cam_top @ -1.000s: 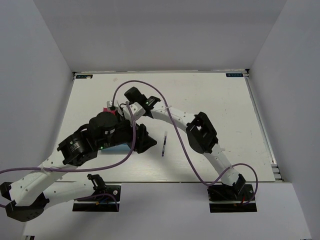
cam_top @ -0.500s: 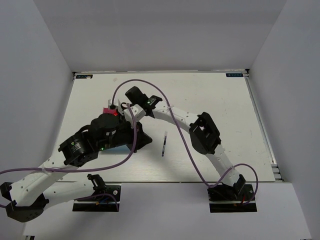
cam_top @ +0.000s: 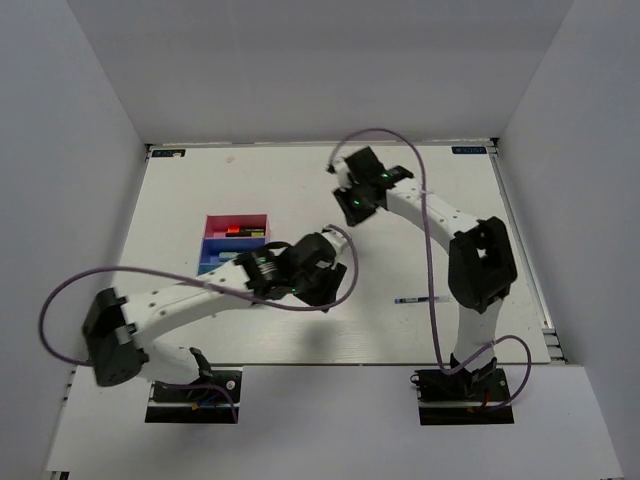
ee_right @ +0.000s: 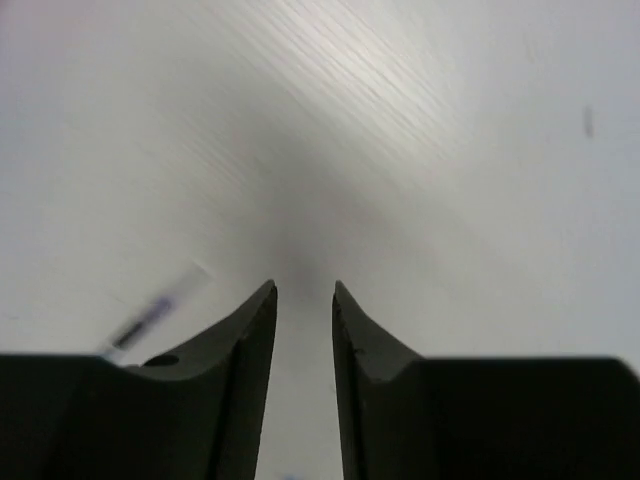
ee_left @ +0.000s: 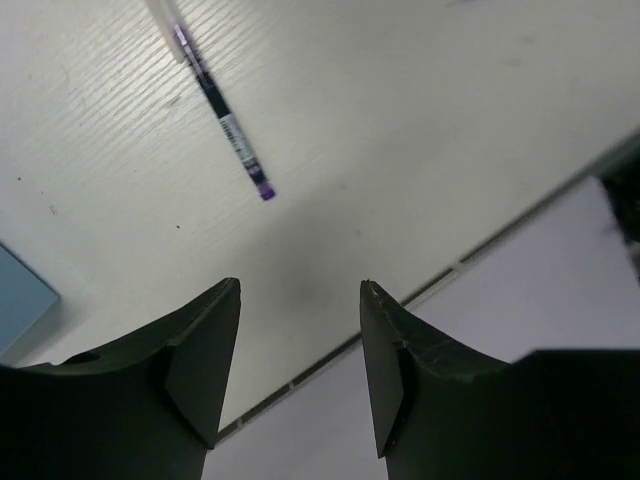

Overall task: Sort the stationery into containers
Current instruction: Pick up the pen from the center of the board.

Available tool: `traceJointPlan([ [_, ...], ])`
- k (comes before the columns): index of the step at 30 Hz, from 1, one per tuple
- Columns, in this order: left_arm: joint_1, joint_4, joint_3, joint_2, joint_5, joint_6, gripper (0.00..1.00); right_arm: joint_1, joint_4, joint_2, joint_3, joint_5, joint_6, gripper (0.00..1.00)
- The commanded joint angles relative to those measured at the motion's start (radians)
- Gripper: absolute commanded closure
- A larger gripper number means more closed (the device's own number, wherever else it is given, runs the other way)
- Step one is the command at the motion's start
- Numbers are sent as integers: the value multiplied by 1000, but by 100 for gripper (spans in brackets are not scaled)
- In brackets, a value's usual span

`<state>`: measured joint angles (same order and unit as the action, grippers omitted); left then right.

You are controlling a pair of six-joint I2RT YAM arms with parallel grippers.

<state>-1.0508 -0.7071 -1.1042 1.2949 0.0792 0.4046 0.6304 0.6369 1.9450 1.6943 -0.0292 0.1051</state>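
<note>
A thin dark pen (cam_top: pixel 420 299) lies flat on the white table, right of centre; another shows in the left wrist view (ee_left: pixel 222 115). Three trays stand stacked at the left: magenta-pink (cam_top: pixel 237 220) with red and dark highlighters in it, dark blue (cam_top: pixel 232 246), and light blue (cam_top: pixel 212 266). My left gripper (cam_top: pixel 335 282) hovers between the trays and the pen, open and empty (ee_left: pixel 300 285). My right gripper (cam_top: pixel 349 207) is at the back centre, slightly open and empty (ee_right: pixel 304 287) over bare table. A blurred dark pen (ee_right: pixel 150 315) shows beside its left finger.
The table's near edge (ee_left: pixel 420 290) runs just under my left gripper. A corner of the light blue tray (ee_left: pixel 20 300) shows at the left. Purple cables loop off both arms. White walls enclose the table on three sides.
My left arm swung right off the trays, uncovering them. My right arm pulled away from the trays to the back centre. A pen now shows crosswise farther right.
</note>
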Motion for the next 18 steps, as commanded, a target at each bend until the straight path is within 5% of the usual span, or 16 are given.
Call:
traceJointPlan([
  [1, -9, -76, -107, 133, 183, 98, 38, -125, 104, -142, -236, 49, -50, 67],
  [8, -6, -146, -316, 472, 286, 201, 37, -250, 24, -437, -519, -38, -44, 68],
  [18, 57, -68, -303, 596, 214, 214, 49, -353, -48, -630, -746, -156, -87, 68],
])
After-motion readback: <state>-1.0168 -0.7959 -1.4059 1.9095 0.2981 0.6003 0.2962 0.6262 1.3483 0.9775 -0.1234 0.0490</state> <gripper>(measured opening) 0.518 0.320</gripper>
